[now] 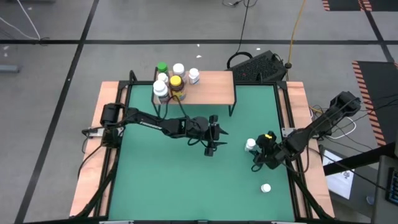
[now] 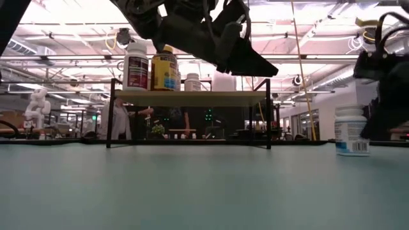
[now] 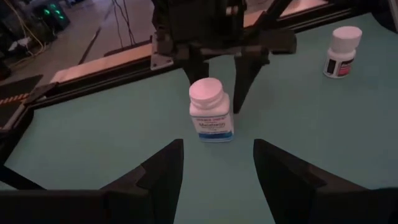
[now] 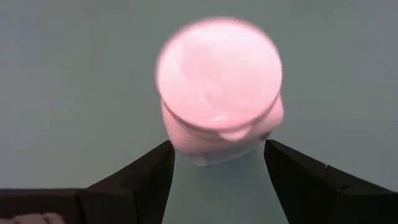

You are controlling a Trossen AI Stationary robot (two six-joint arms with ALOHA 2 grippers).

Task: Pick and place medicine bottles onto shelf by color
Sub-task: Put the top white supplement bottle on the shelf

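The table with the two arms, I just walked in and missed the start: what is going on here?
Two robot arms are sorting medicine bottles onto the wooden shelf at the table's far edge. Six bottles stand on its left half, among them an amber one and a green-capped one. The right hand hangs open just over a white bottle on the green mat, not gripping it. The left hand hovers open and empty mid-table. Another white bottle waits nearer the front.

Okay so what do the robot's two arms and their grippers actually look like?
Both arms are dark, slim and jointed. The left arm carries pale lettering along its link and ends in the left gripper with two flat, tapering black fingers. The right gripper looks the same, with a yellow patch and black cables at its wrist.
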